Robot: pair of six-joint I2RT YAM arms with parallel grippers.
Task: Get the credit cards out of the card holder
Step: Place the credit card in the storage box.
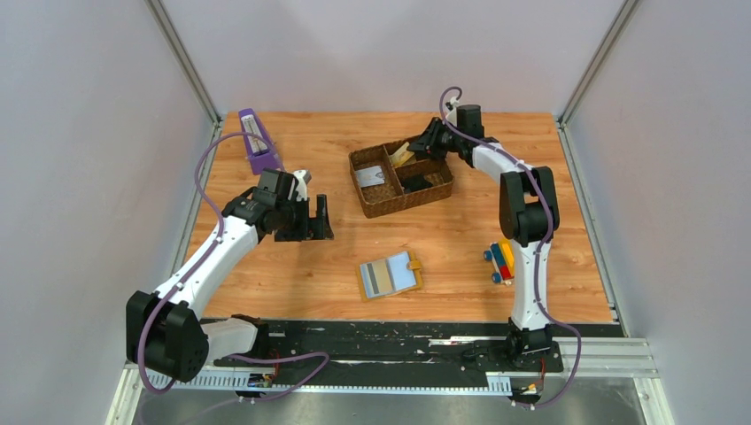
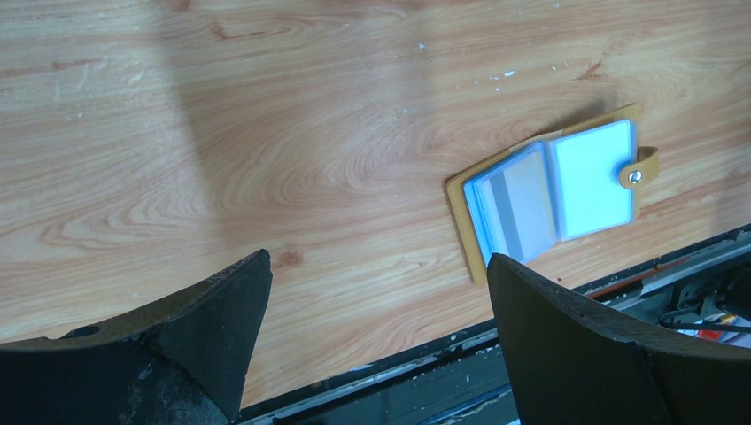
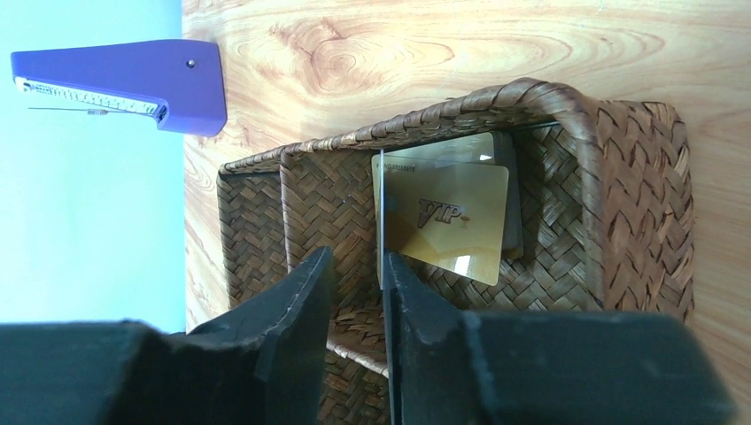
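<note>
Fingers (image 2: 212,319) of the left hand (image 2: 379,261) stand spread wide with nothing between them. This hand hangs above bare surface (image 2: 221,133), left of the card holder (image 2: 549,195) and apart from it.

Card holder: lies flat and opened near the front middle of the surface, blue-grey pockets up, tab at its right edge. One grey card (image 2: 518,204) shows in its left pocket.

Right hand (image 3: 356,257): poised at the far right compartment of the woven tray (image 3: 638,195). Its fingers are slightly parted. A thin card (image 3: 381,204), seen edge-on, stands in the gap against one finger and is not clamped. A gold card (image 3: 460,221) leans inside the same compartment.

A purple stapler (image 1: 257,140) lies at the far left, and a coloured toy (image 1: 501,262) near the right arm.
</note>
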